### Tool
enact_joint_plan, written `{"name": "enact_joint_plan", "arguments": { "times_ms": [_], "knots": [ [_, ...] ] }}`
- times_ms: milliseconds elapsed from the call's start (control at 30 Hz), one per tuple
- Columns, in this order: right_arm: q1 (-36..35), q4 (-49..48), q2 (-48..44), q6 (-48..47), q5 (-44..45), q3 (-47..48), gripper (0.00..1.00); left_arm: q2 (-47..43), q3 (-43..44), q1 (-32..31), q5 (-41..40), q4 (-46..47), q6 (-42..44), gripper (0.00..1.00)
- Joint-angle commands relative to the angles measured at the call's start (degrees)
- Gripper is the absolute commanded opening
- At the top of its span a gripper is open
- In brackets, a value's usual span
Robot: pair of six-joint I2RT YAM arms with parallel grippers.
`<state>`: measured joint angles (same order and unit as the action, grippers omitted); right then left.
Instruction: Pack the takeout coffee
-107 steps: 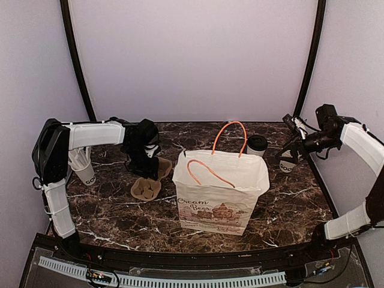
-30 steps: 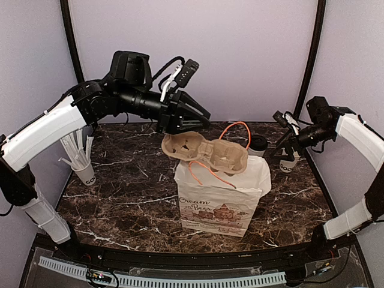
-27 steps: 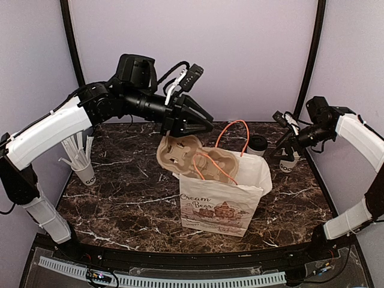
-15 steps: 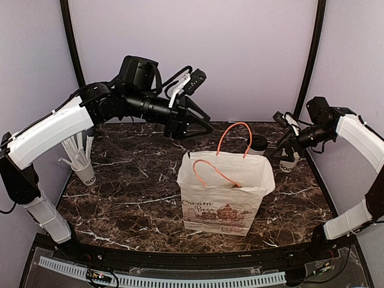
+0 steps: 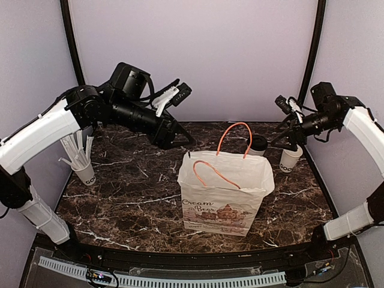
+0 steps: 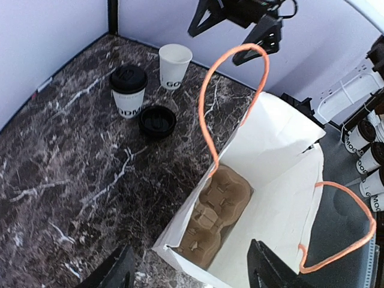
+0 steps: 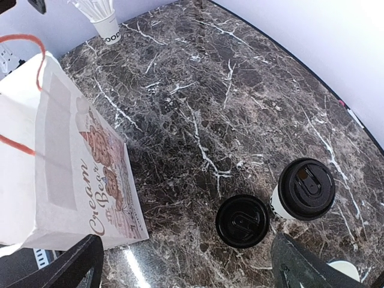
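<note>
The takeout coffee (image 5: 257,144), a white cup with a black lid, stands behind the white paper bag (image 5: 225,192). It also shows in the left wrist view (image 6: 128,90) and the right wrist view (image 7: 305,189). A brown cup carrier (image 6: 219,216) lies inside the bag (image 6: 282,180). My left gripper (image 5: 180,143) is open and empty, above the table to the left of the bag; in its own view (image 6: 192,276) it looks down into the bag. My right gripper (image 5: 283,141) is open and empty, held above the cups (image 7: 192,267).
A loose black lid (image 7: 242,221) lies beside the coffee, also in the left wrist view (image 6: 157,122). An open white cup (image 5: 290,159) stands at the right. A cup of wrapped straws (image 5: 84,171) stands at the far left. The bag's orange handles (image 5: 231,135) stick up.
My left gripper carried the brown carrier over the bag, let it drop inside, and drew back to the left. My right gripper rose a little from the open cup.
</note>
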<state>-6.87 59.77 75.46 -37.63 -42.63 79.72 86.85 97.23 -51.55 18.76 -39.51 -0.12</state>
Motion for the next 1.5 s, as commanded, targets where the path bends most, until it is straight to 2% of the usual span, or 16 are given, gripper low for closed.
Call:
{"name": "enact_joint_plan", "arguments": {
  "times_ms": [0, 133, 233, 400, 600, 667, 733, 800, 833, 900, 967, 1100, 1133, 1267, 1333, 1467],
  "knots": [
    [-3.09, 0.0, -1.94, 0.4, 1.41, -0.02, 0.99, 4.13, 1.18, -0.22, -1.75, -7.1, -11.62, 0.66],
    [-4.34, -0.19, -2.65, 0.36, 3.67, -0.59, 0.99, 6.72, 3.57, -0.4, 2.45, -8.81, -13.92, 0.63],
    [-4.53, -0.49, -3.11, 0.36, 3.4, -1.09, 0.99, 7.44, 5.45, -0.8, 0.38, -8.93, -11.19, 0.63],
    [-4.73, -0.53, -3.44, 0.45, 3.38, -1.07, 0.99, 11.44, 9.74, -0.81, 0.9, -11.9, -2.03, 0.6],
    [-4.73, -0.31, -3.75, 0.49, 4.04, -1.23, 0.99, 16.09, 14.24, -0.85, 6.09, -15.17, 8.96, 0.58],
    [-4.68, -0.32, -3.81, 0.54, 4.17, -1.31, 0.99, 17.46, 15.7, -0.85, 7.61, -16.37, 10.65, 0.55],
    [-4.68, -0.31, -3.88, 0.55, 4.39, -1.45, 0.99, 18.64, 17.0, -0.91, 8.22, -17.27, 11.76, 0.48],
    [-4.73, -0.55, -3.72, 0.7, 4.42, -1.65, 0.99, 19.33, 17.84, -0.85, 7.56, -17.35, 12.24, 0.34],
    [-4.73, -0.64, -3.6, 0.79, 4.4, -1.74, 0.99, 19.63, 18.14, -0.9, 6.95, -17.31, 12.42, 0.18],
    [-4.73, -0.89, -3.24, 0.89, 4.4, -1.77, 0.99, 19.63, 19.07, -0.89, 4.96, -17.4, 12.6, 0.02],
    [-4.7, -0.9, -2.74, 0.89, 4.4, -1.69, 0.99, 18.71, 19.3, -0.92, 2.24, -17.65, 13.37, 0.0],
    [-4.71, -1.24, -1.88, 0.97, 4.96, -1.67, 0.98, 13.87, 17.32, -0.92, -9.53, -16.66, 15.58, 0.0],
    [-4.73, -1.32, -1.71, 0.97, 5.13, -1.72, 0.99, 12.77, 15.96, -0.92, -13.8, -16.26, 16.02, 0.0],
    [-4.73, -1.8, -0.89, 1.2, 5.58, -2.13, 0.99, 4.36, 9.6, -1.78, -22.31, -11.27, 18.72, 0.0],
    [-4.73, -2.03, -0.43, 1.24, 5.75, -2.48, 0.99, -1.04, 4.96, -4.9, -24.79, -6.67, 19.46, 0.0],
    [-4.73, -2.56, 0.59, 1.39, 5.93, -3.2, 0.99, -4.18, -6.46, -11.48, -26.76, 0.25, 18.97, 0.0]
  ]
}}
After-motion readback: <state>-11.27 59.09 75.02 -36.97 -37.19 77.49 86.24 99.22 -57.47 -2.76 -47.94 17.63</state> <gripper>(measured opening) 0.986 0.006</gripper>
